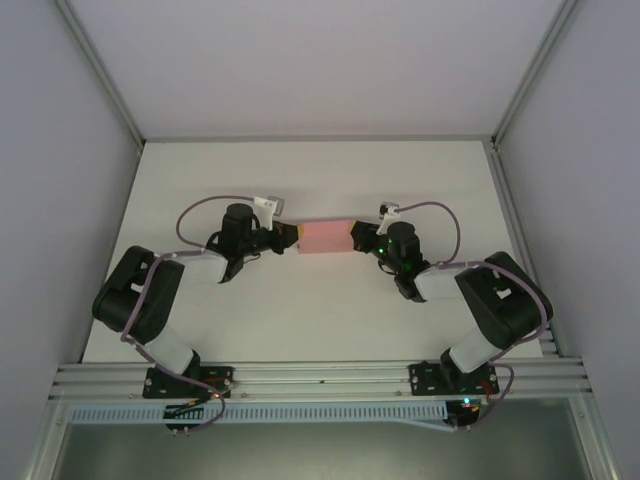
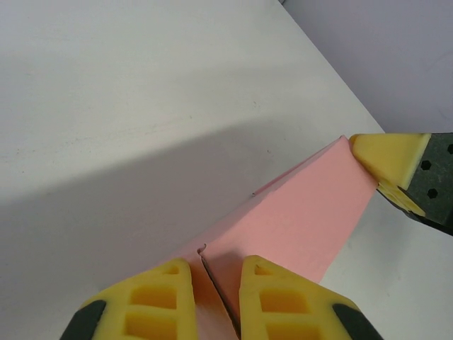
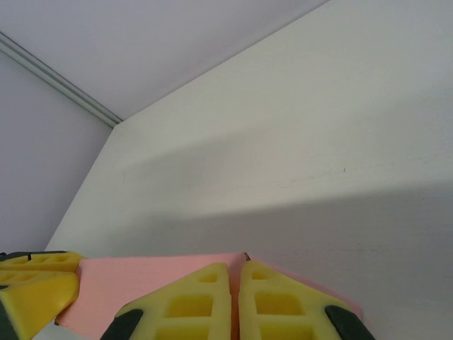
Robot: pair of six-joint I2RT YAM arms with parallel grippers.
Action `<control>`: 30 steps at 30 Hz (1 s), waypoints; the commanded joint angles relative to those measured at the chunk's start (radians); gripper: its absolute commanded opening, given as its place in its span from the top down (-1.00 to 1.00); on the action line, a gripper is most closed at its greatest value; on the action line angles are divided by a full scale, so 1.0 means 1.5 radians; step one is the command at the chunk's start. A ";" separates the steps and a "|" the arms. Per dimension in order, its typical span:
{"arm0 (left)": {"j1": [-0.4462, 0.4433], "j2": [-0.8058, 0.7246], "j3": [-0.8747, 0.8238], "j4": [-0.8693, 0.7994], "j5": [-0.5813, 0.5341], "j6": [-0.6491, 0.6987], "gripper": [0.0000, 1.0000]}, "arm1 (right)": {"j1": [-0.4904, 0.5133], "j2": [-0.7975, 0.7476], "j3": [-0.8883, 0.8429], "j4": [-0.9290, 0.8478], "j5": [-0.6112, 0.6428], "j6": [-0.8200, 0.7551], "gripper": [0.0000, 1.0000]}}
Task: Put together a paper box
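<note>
The paper box (image 1: 325,237) is a small pink rectangular card box held above the middle of the white table between both grippers. My left gripper (image 1: 293,238) grips its left end. In the left wrist view its yellow fingers (image 2: 159,301) close on the near end of the box (image 2: 304,212), with a card seam between them. My right gripper (image 1: 358,238) holds the right end. In the right wrist view it (image 3: 235,283) is pinched almost together on a thin edge of the box (image 3: 141,280). The opposite gripper's yellow fingertip (image 2: 393,159) touches the box's far corner.
The white table (image 1: 320,180) is bounded by pale enclosure walls at the back and both sides. An aluminium rail (image 1: 320,378) with the two arm bases runs along the near edge. Cables loop beside each wrist.
</note>
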 commanded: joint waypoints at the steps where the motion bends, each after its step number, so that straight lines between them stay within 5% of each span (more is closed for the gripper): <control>1: -0.018 0.030 -0.019 -0.180 -0.033 0.068 0.68 | 0.008 0.019 -0.001 -0.264 -0.034 -0.032 1.00; 5: -0.019 -0.004 0.055 -0.279 -0.070 0.050 0.33 | 0.008 -0.024 0.080 -0.411 -0.011 -0.019 0.80; 7: -0.018 0.002 0.109 -0.342 -0.084 0.053 -0.08 | 0.007 -0.040 0.125 -0.482 0.007 -0.009 0.66; 14: -0.017 -0.018 0.214 -0.431 -0.105 0.054 -0.99 | 0.004 -0.061 0.263 -0.629 0.041 -0.031 0.12; 23: -0.010 -0.169 0.279 -0.564 -0.279 0.049 -1.00 | -0.014 -0.062 0.391 -0.712 -0.012 -0.144 -0.43; 26: -0.005 -0.240 0.270 -0.594 -0.359 0.037 -1.00 | -0.016 -0.071 0.413 -0.694 -0.030 -0.227 -1.00; 30: 0.002 -0.305 0.245 -0.633 -0.440 0.037 -0.99 | -0.017 -0.066 0.444 -0.680 -0.121 -0.369 -1.00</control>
